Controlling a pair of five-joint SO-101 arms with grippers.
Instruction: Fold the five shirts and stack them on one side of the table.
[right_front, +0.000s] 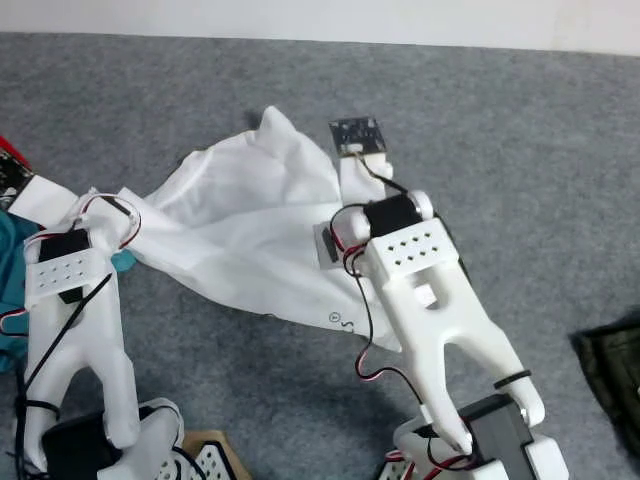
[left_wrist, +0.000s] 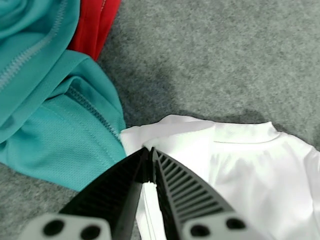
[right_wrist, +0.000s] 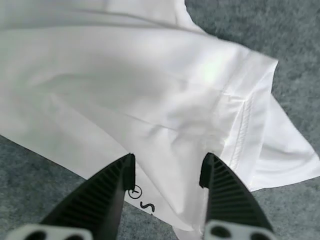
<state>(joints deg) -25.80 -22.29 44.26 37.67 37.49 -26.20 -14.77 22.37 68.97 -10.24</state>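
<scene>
A white shirt lies crumpled and half spread in the middle of the grey worktop, and both arms are at it. From above, the left arm comes in at one end of the white shirt and the right arm leans over the opposite end, though the overhead angle hides what either set of fingers is doing. The wrist cameras fill that in. Close up on the left side, the left gripper has its fingers pressed together, pinching a corner of the white shirt's edge, with fabric caught between the two dark fingers. That same close view brings out a teal shirt bunched up just beside the pinched corner, its stitched seams plain to see, and a red shirt touching the teal one on its far side from the white shirt; from above these two are mere slivers at the worktop's edge. Over on the other arm, the right gripper hangs over the white shirt with its fingers partly open, holding nothing, a stitched hem running between them and a small dark printed mark near the cloth's edge. The overhead view also catches a dark garment lying well apart from the white shirt, beyond the right arm.
</scene>
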